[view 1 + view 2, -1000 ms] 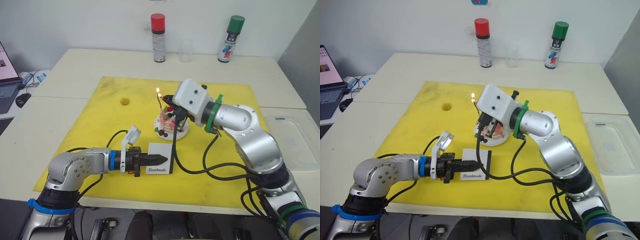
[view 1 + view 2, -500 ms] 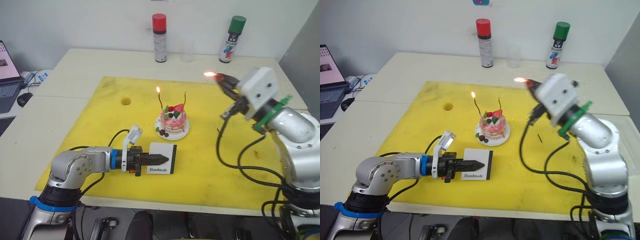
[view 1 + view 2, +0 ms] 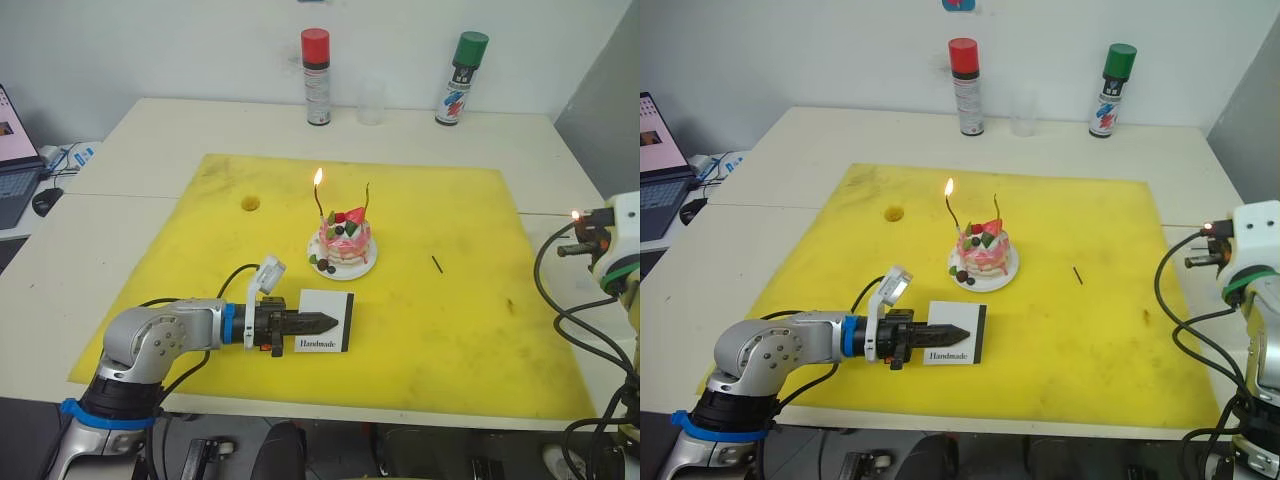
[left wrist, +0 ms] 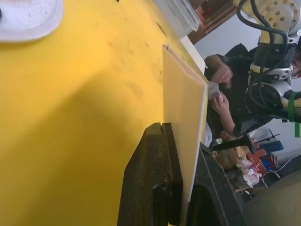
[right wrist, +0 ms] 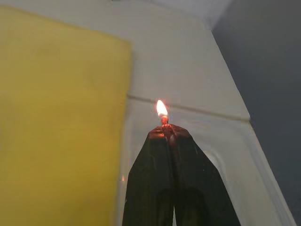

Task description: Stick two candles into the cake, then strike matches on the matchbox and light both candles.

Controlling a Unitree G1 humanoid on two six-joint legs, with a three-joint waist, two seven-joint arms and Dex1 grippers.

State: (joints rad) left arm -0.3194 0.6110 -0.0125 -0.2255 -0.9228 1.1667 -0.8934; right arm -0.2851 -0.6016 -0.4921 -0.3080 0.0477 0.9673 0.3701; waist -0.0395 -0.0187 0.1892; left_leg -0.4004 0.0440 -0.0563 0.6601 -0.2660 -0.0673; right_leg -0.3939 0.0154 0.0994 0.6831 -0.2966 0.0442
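The pink-and-white cake [image 3: 345, 243] sits on its white plate [image 3: 366, 268] in the middle of the yellow mat. Two candles stand in it: the left candle [image 3: 320, 203] burns, and the right candle [image 3: 366, 198] shows no flame. My left gripper [image 3: 324, 320] is shut on the matchbox [image 3: 330, 333], holding it upright on edge in front of the cake. A loose match [image 3: 437, 264] lies on the mat to the cake's right. Far to the right, past the mat's edge, my right gripper [image 5: 165, 132] is shut on a burning match [image 5: 163, 118].
A red-capped spray can [image 3: 316, 75], a clear cup [image 3: 371, 100] and a green-capped spray can [image 3: 453, 78] stand at the table's back. A laptop [image 3: 15, 150] sits at the far left. A clear plastic tray [image 5: 225, 155] lies under my right gripper. A person [image 4: 225, 94] sits beyond the table.
My right gripper has swung away from the cake to the far right, carrying the burning match. The left gripper and matchbox have stayed put.
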